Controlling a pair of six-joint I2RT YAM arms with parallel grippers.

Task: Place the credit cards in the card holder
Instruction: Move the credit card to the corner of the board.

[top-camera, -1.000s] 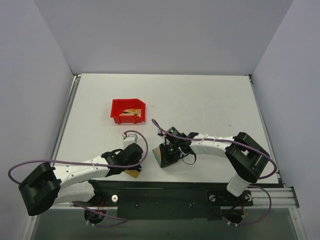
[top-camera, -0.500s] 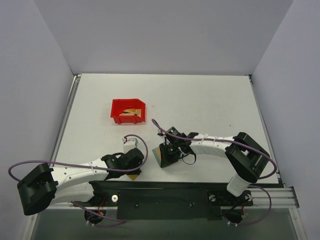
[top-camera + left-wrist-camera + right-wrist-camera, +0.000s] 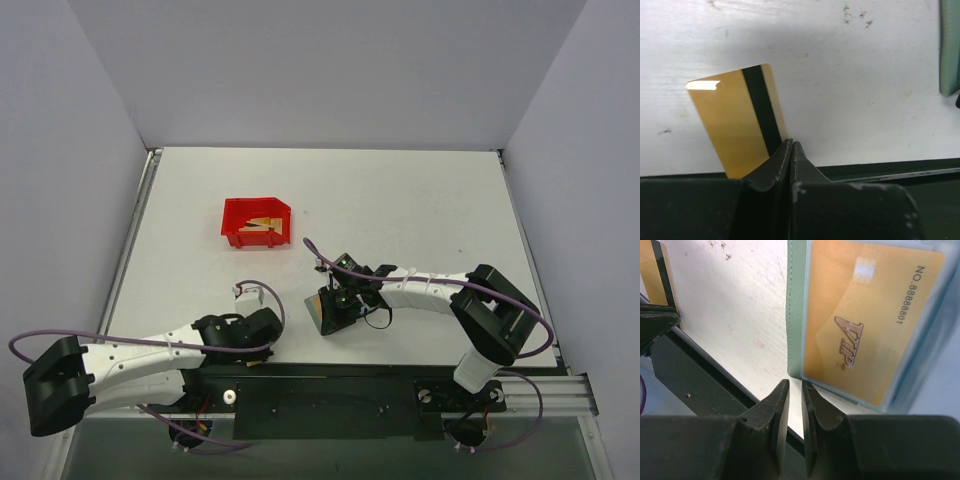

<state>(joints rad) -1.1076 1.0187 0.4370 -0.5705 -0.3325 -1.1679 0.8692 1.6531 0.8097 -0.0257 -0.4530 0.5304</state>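
Observation:
The card holder [image 3: 796, 315] lies open; a gold VIP card [image 3: 865, 320] sits in its light blue pocket. It also shows in the top view [image 3: 322, 314] and at the right edge of the left wrist view [image 3: 950, 50]. My right gripper [image 3: 795, 385] [image 3: 338, 305] is nearly closed, its tips nipping the holder's near corner. A loose gold card with a dark stripe [image 3: 737, 125] lies at the table's front edge, seen also in the right wrist view [image 3: 657, 275]. My left gripper [image 3: 791, 145] [image 3: 256, 352] is shut, its tips on that card's near corner. More gold cards [image 3: 262, 224] lie in the bin.
A red plastic bin [image 3: 232, 222] stands left of centre on the white table. The black front rail [image 3: 320, 385] runs just below both grippers. White walls close in the table on three sides.
My left gripper has slid toward the table's front edge, and the striped card has moved with it to the edge. The right arm and the card holder have not moved.

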